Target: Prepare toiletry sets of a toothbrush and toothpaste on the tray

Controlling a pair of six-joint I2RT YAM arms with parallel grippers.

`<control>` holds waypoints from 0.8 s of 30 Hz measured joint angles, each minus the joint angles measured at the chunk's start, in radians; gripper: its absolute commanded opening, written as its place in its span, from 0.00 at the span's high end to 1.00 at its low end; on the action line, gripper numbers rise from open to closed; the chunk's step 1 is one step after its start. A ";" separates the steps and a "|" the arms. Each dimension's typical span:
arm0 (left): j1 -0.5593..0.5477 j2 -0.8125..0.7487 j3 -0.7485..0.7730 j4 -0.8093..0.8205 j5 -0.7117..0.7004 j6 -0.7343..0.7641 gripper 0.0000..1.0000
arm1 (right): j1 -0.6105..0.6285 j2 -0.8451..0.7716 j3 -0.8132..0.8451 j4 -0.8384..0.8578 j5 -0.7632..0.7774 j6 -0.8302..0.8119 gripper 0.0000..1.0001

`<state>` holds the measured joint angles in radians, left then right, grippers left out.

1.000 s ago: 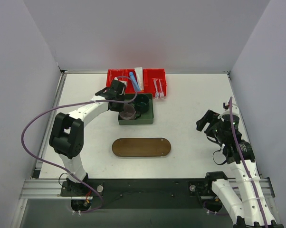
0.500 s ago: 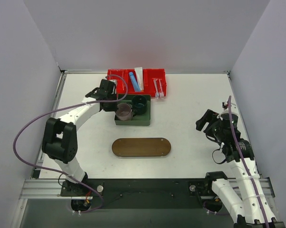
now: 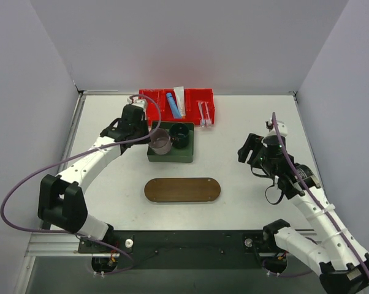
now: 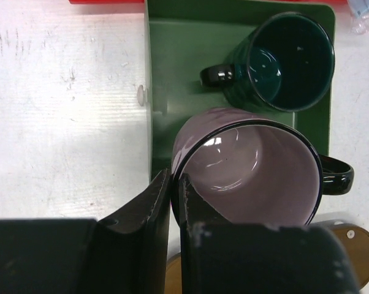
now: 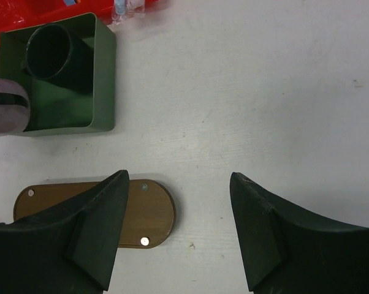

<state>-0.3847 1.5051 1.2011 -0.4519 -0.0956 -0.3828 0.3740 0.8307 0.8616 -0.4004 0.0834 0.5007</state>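
Observation:
The blue tube point(image 3: 171, 101), white tube point(image 3: 179, 97) and toothbrushes point(image 3: 203, 113) lie in the red divided bin point(image 3: 149, 98) at the back. The brown oval tray point(image 3: 182, 190) lies bare in the middle; its end shows in the right wrist view point(image 5: 149, 211). My left gripper point(image 4: 174, 190) is shut on the rim of a pink mug point(image 4: 252, 171), tilted over the green box point(image 4: 172, 61). My right gripper point(image 5: 179, 184) hangs open over the table just right of the tray, holding nothing.
A dark green mug point(image 3: 181, 133) stands in the green box point(image 3: 187, 153) between bin and tray. The left arm's purple cable point(image 3: 25, 177) loops over the table's left side. White walls close in the table on three sides.
The left arm moved up with the pink mug, and the green box slid slightly left. The right arm swung in toward the table's middle, its jaws narrowing a little.

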 measured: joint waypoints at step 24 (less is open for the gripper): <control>-0.225 -0.243 -0.187 0.078 -0.240 -0.034 1.00 | 0.615 0.778 0.596 0.067 0.322 0.172 0.53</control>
<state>-0.6094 1.2625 1.0138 -0.3737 -0.3359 -0.4171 0.9886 1.6089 1.4578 -0.3332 0.4049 0.6727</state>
